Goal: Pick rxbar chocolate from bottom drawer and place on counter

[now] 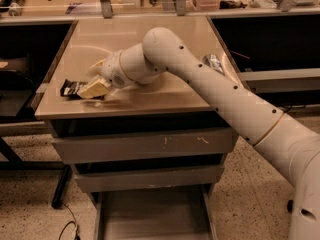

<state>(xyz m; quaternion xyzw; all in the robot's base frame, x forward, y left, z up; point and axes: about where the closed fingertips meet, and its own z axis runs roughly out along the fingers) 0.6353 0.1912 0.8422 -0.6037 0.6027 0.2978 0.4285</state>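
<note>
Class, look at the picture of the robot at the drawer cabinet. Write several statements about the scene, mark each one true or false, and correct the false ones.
1. The bottom drawer is pulled out. True.
2. The rxbar chocolate lies in the bottom drawer. False: it is up at the front left of the counter, right beside the gripper.
3. The gripper is over the left part of the counter. True.
4. The two upper drawers are pulled out as well. False: both are pushed in, and only the bottom one is out.
5. The arm reaches in from the left of the picture. False: it comes in from the lower right.
</note>
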